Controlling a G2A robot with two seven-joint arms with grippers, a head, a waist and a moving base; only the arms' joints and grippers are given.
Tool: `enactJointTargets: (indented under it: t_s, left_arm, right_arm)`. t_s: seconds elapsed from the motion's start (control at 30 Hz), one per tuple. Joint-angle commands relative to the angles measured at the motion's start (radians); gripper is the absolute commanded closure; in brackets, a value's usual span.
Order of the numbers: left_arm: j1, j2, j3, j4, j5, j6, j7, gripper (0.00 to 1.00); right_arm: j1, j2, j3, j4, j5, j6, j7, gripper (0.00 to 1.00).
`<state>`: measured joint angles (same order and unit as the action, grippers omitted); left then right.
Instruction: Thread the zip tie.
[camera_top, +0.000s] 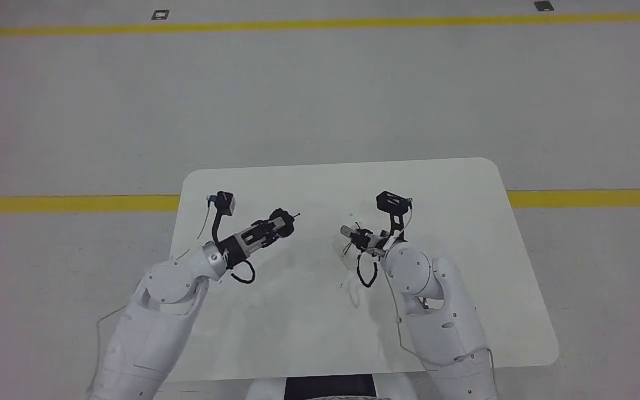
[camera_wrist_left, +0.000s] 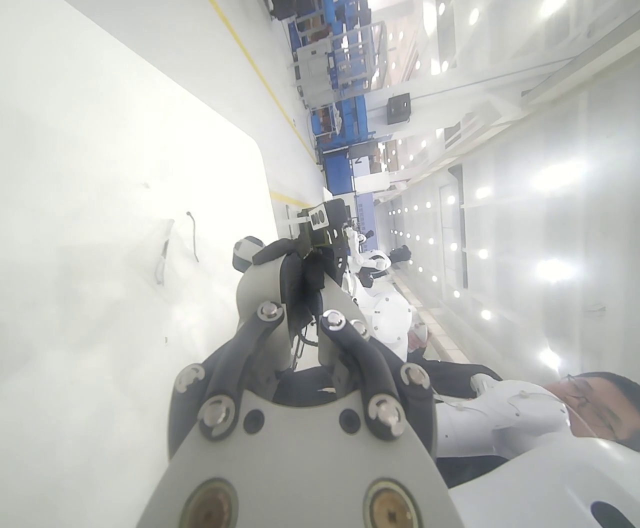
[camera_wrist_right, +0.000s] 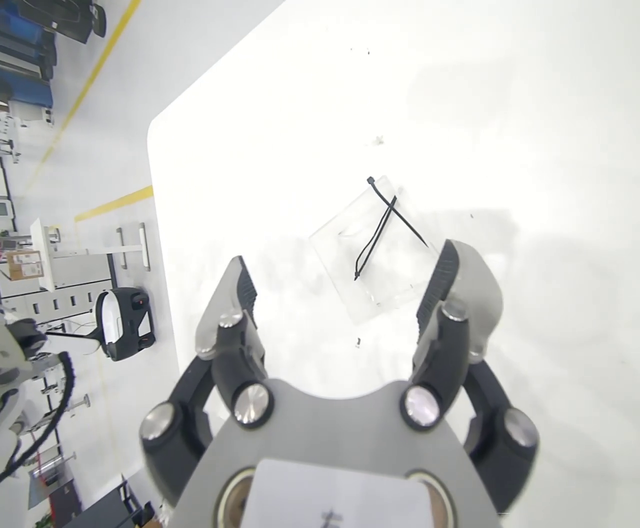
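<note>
Two black zip ties lie crossed in a shallow clear tray (camera_wrist_right: 335, 250) on the white table: one straight zip tie (camera_wrist_right: 407, 225) and one bowed zip tie (camera_wrist_right: 370, 247). My right gripper (camera_wrist_right: 345, 285) hangs open above the tray's near side, nothing between its fingers; from above the right gripper (camera_top: 349, 234) is near the table's middle. My left gripper (camera_wrist_left: 302, 272) is shut, pads pressed together, and I cannot tell whether anything is pinched. It sits to the left of the right gripper, as the left gripper (camera_top: 284, 222) in the top view. A thin zip tie (camera_wrist_left: 193, 237) shows beside the tray's edge (camera_wrist_left: 164, 252).
The white table (camera_top: 450, 200) has rounded corners and wide bare areas to the right and at the back. A few tiny dark specks (camera_wrist_right: 358, 342) lie near the tray. Yellow floor lines run behind and beside the table.
</note>
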<state>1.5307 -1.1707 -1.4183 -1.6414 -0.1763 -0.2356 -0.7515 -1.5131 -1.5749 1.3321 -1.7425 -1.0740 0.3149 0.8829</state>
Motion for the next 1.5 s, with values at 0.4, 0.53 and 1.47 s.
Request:
enactJointTargets:
  t_s: [0.4, 0.53, 1.47]
  left_arm:
    - [0.015, 0.013, -0.047, -0.002, -0.037, 0.007, -0.042, 1.00]
    - [0.015, 0.013, -0.047, -0.002, -0.037, 0.007, -0.042, 1.00]
    - [0.015, 0.013, -0.047, -0.002, -0.037, 0.007, -0.042, 1.00]
  right_arm:
    - [0.039, 0.002, -0.053, -0.013, -0.163, 0.025, 0.080, 0.00]
    - [0.068, -0.012, -0.079, -0.028, -0.244, 0.025, 0.173, 0.00]
    - [0.167, -0.087, -0.126, 0.116, -0.373, 0.025, 0.330, 0.00]
